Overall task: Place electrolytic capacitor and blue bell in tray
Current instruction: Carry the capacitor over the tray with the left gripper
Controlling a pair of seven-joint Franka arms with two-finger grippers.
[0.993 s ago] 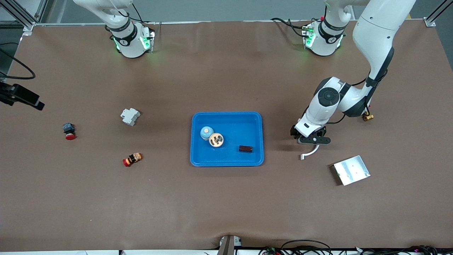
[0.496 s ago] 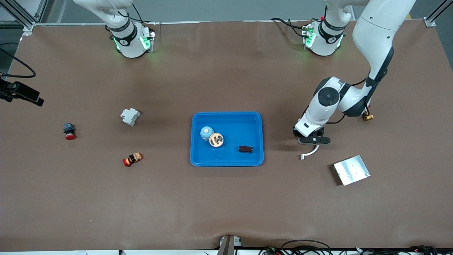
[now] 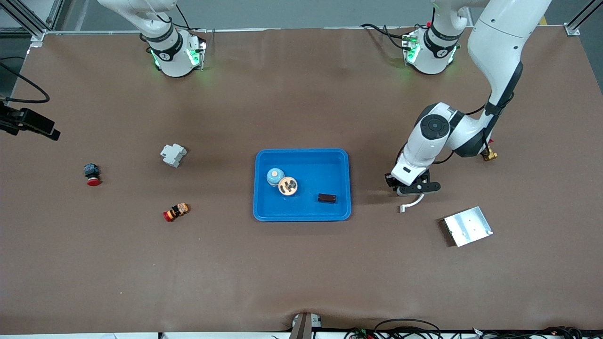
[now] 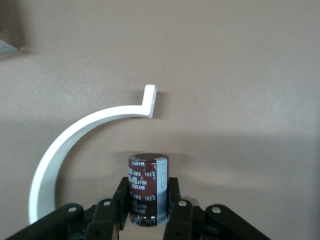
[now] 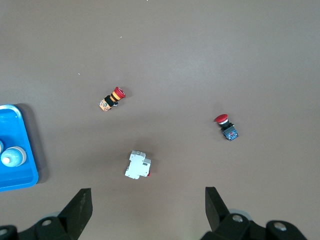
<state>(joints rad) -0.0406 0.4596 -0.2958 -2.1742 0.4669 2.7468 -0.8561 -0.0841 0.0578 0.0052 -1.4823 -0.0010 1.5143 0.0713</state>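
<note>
My left gripper is low over the table between the blue tray and the silver plate, shut on the electrolytic capacitor, a dark brown cylinder held on its side between its fingers. The blue bell sits inside the tray, touching a tan disc. The tray's corner and the bell also show in the right wrist view. My right gripper hangs open high over the right arm's end of the table, with nothing between its fingers.
A white curved strip lies just beside the left gripper, nearer the camera. A silver plate and a brass part lie toward the left arm's end. A dark block is in the tray. A white breaker and two red-capped buttons lie toward the right arm's end.
The left gripper's fingers have closed onto the capacitor, and the hand has shifted slightly. The right arm has barely moved.
</note>
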